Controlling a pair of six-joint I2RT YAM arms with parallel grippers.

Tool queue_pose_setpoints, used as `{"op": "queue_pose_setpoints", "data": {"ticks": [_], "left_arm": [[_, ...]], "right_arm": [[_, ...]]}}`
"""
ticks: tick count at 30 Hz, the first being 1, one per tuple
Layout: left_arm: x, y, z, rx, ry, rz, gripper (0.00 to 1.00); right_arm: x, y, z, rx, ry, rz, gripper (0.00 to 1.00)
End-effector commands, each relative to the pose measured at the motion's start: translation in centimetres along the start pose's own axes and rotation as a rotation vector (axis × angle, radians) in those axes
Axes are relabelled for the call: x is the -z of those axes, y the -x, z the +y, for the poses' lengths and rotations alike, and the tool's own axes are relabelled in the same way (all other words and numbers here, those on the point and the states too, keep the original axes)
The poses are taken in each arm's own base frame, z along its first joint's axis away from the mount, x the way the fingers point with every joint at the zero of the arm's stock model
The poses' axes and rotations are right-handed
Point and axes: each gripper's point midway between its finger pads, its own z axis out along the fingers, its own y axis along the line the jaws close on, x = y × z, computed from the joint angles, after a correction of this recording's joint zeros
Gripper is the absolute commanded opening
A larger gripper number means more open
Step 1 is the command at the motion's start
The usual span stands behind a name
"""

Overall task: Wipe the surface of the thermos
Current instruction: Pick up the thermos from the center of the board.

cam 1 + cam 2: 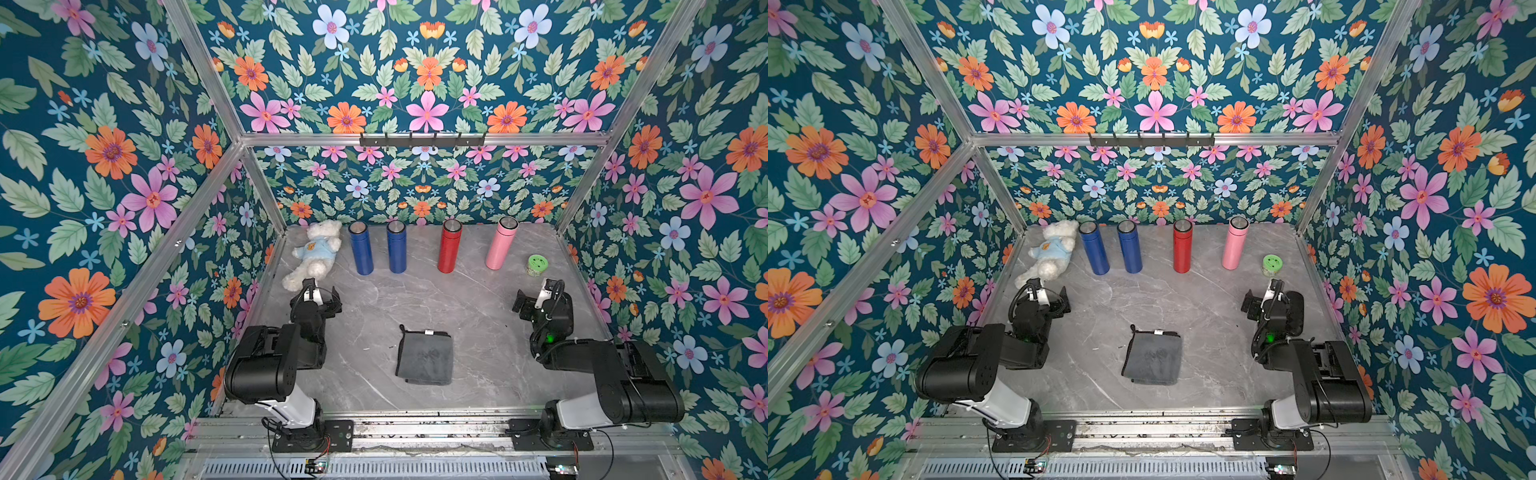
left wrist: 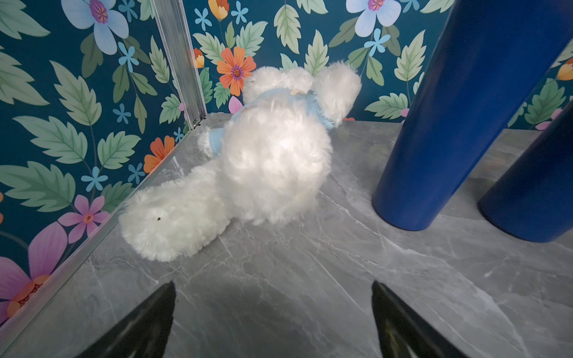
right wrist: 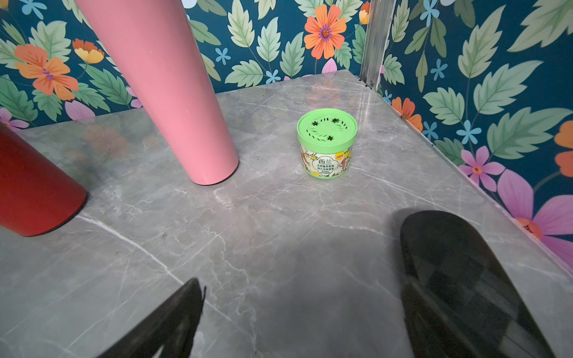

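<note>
Noting both arms parked at the sides, no wiping begun; left gripper (image 2: 273, 291) splayed wide and empty, low over the table (image 1: 374, 299), facing the plush bear (image 1: 313, 253); right gripper (image 3: 305, 248) likewise released, nothing between its jaws, facing the green jar (image 1: 537, 265). Upright in a row along the back wall: blue thermos (image 1: 360, 249), second blue thermos (image 1: 396, 248), red thermos (image 1: 449, 247), pink thermos (image 1: 502, 245); which one is meant I cannot tell. Folded grey cloth (image 1: 424, 353) lies flat at front middle, between the arms, well apart from the row.

Step in hand, as I judge it: fetch the cloth. Pinch a folded edge rather than the flat centre, so the layers lift together; leave a broad flap free for rubbing; have the other arm steady the bottle low down, since tall narrow bodies likely tip under sideways pressure.
</note>
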Motion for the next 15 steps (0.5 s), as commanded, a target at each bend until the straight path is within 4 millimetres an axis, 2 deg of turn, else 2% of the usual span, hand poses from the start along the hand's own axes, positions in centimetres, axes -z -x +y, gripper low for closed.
{"op": "queue_pose_setpoints", "data": {"ticks": [1,4,7,9,12,15], "left_arm": [[0.0,0.6,0.1,-0.003,0.008,-0.023,0.99],[0.3,1.6,1.4,0.033,0.082,-0.038,0.99],[1.0,3.5,1.7,0.037,0.090,-0.040,0.99],[1.3,5.5,2.0,0.060,0.108,-0.042,0.99],[1.3,9.6,1.4,0.083,0.080,-0.055,0.99],[0.4,13.4,0.3,0.094,0.029,-0.042,0.99]], "right_arm": [[0.0,0.6,-0.1,-0.011,-0.010,-0.025,0.99],[0.6,1.4,0.9,0.018,0.040,-0.046,0.99],[1.8,3.2,1.7,0.061,0.041,-0.064,0.99],[2.7,4.2,2.3,0.083,0.045,-0.013,0.99],[4.5,6.9,3.5,0.087,0.078,-0.001,0.99],[6.0,8.7,4.8,0.101,0.100,0.046,0.99]]}}
